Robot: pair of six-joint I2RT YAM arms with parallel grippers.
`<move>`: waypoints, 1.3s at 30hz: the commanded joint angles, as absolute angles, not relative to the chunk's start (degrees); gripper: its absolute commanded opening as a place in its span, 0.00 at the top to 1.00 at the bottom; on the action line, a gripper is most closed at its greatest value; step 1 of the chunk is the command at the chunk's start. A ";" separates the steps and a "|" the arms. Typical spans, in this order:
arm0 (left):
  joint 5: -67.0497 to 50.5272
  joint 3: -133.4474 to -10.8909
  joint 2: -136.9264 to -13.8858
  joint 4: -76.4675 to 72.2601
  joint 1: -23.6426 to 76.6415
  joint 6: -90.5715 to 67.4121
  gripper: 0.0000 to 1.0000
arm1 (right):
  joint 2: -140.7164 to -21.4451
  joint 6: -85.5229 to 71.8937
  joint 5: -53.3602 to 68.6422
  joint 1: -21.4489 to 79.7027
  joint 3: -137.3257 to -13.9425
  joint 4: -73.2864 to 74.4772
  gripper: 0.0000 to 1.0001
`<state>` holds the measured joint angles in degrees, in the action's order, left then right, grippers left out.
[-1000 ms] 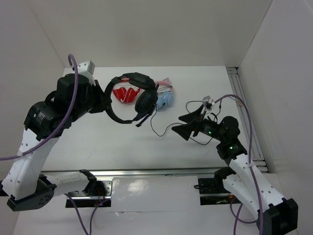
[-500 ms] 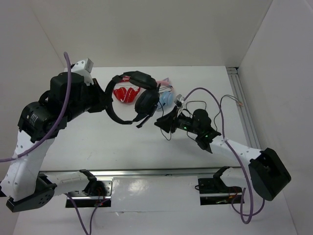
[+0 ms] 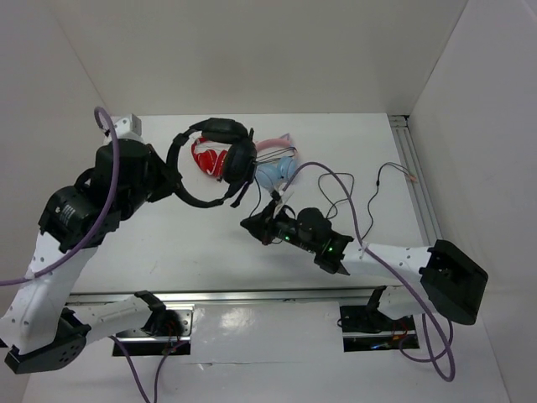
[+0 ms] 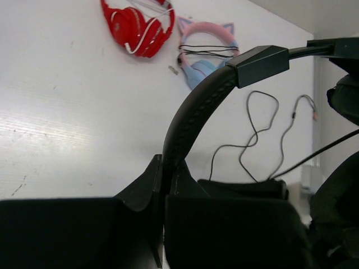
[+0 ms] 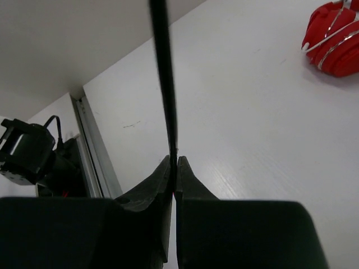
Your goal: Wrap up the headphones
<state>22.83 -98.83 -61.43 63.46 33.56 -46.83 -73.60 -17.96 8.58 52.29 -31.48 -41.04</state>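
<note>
The black headphones (image 3: pixel 228 155) hang in the air above the table's back middle. My left gripper (image 3: pixel 176 185) is shut on their headband (image 4: pixel 196 106), which rises up and to the right from between the jaws (image 4: pixel 166 168). Their thin black cable (image 3: pixel 373 189) loops over the table to the right. My right gripper (image 3: pixel 250 224) sits just below the earcups. It is shut on a stretch of that cable (image 5: pixel 162 67), which runs straight up from the fingertips (image 5: pixel 174 162).
Red-and-white headphones (image 3: pixel 204 158) and light-blue headphones with pink cat ears (image 3: pixel 273 172) lie on the table behind the black pair. An aluminium rail (image 3: pixel 417 193) runs along the right edge and another along the front (image 3: pixel 252 295). White walls enclose the table.
My right arm swept left across the table and its gripper closed on the cable below the earcups. My left arm shifted the headphones slightly left and turned them.
</note>
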 commanded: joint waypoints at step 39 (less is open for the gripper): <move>30.34 -72.42 -66.09 51.68 25.93 -54.33 1.00 | -73.83 -1.33 -12.88 70.66 -61.68 0.67 1.00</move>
